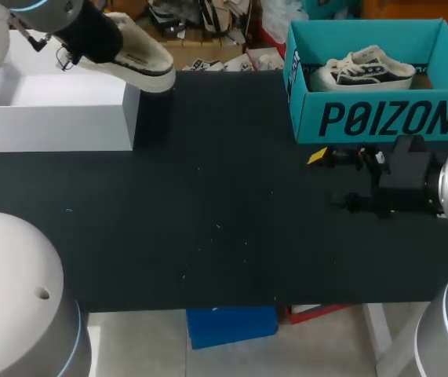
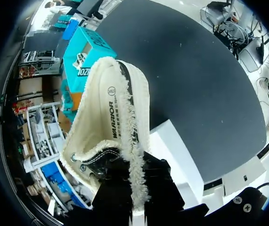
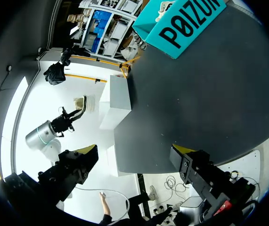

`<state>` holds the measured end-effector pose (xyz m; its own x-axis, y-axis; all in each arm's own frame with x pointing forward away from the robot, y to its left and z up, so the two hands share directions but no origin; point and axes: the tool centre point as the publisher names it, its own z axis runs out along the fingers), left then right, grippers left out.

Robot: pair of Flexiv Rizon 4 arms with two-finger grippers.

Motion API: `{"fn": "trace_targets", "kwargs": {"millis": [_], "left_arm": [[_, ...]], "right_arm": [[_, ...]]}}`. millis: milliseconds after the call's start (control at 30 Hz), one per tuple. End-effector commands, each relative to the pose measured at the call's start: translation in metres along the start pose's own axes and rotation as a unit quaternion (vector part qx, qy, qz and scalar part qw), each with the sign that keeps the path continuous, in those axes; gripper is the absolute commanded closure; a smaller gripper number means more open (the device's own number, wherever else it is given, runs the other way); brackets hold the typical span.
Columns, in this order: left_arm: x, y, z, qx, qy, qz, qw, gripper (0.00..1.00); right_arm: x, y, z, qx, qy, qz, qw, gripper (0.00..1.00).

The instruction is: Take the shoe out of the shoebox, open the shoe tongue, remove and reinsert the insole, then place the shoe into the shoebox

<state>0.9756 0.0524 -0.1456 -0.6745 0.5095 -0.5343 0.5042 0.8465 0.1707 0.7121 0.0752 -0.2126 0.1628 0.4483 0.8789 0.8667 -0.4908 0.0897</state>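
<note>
Head view shows the left gripper (image 1: 94,39) at the far left corner of the table (image 1: 208,220), clenched on the front part of a shoe (image 1: 137,55). The shoe is held off the surface, its rounded heel jutting past the far corner of a plain white open box (image 1: 51,110). It is cream canvas with a thick pale rubber sole. In the left wrist view, frayed, fuzzy raw edges run along the canvas, and black trim with metal eyelets sits close to the black fingers gripping it; the yellow tips are hidden behind the fabric.

At the far right stands the teal cardboard shoebox (image 1: 380,118), open-topped, with large dark lettering on its front wall. Inside lies a second shoe (image 1: 365,69), white-soled with dark panels and pale laces, resting on its sole.

The right gripper (image 1: 335,179) hovers just in front of the shoebox, above the matte black tabletop. In the right wrist view its two black fingers stand spread wide apart with nothing between them, yellow tips showing.
</note>
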Motion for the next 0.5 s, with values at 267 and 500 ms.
{"fn": "trace_targets", "kwargs": {"millis": [267,500], "left_arm": [[0.054,0.066,0.011,-0.003,-0.059,-0.053,0.997,1.00],[0.056,0.097,0.037,-0.005,-0.055,-0.071,0.996,1.00]], "right_arm": [[0.000,0.000,-0.001,0.000,-0.001,0.000,1.000,0.00],[0.000,0.000,-0.001,0.000,-0.001,0.000,1.000,0.00]]}}
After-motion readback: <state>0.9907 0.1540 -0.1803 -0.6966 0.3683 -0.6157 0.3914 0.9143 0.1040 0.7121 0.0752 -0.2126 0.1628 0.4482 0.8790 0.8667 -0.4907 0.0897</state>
